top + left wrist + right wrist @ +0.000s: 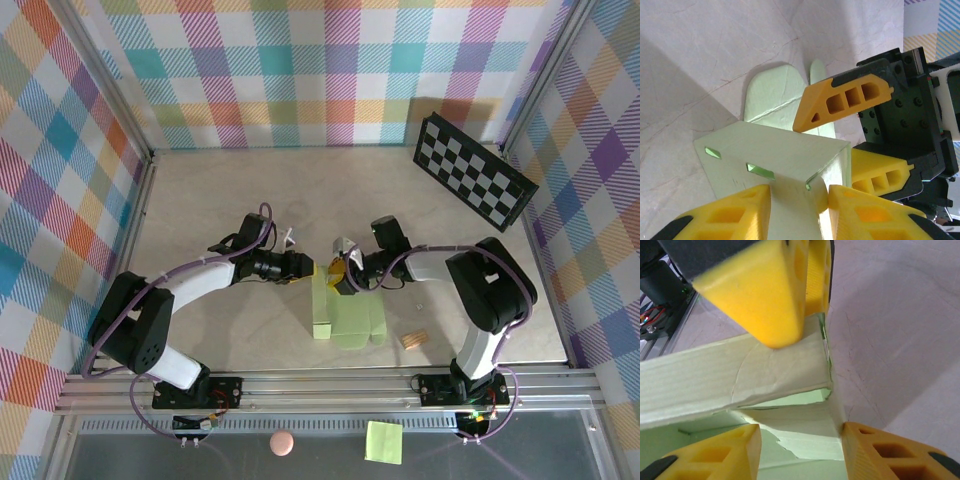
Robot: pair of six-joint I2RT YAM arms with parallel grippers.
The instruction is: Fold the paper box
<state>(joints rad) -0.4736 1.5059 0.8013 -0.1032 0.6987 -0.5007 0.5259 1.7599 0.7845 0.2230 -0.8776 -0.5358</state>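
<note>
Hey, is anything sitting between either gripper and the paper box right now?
Nothing visible. The left gripper pinches the raised wall of the paper box, and the open right gripper straddles a flap beside it.

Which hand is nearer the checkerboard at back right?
Right, by a small margin. Both hands meet at the far end of the paper box. The right hand is on the side toward the checkerboard, and the left hand is on the opposite side.
</note>
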